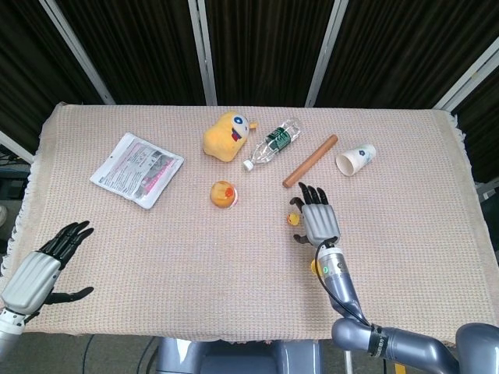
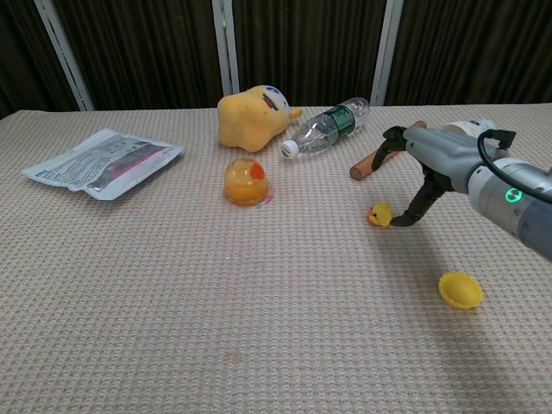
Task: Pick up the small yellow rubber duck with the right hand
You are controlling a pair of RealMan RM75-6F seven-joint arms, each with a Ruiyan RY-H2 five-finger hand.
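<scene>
The small yellow rubber duck sits on the cloth right of centre; the head view shows nearly the whole duck beside my right hand. My right hand hovers over and just right of the duck with fingers spread. Its thumb tip hangs close to the duck's right side, and I cannot tell if it touches. Nothing is held. My left hand is open at the near left edge of the table, far from the duck.
A yellow cap lies near my right forearm. Behind the duck are a wooden rod, a lying water bottle, a paper cup, a yellow plush toy and an orange dome-shaped toy. A printed pouch lies far left.
</scene>
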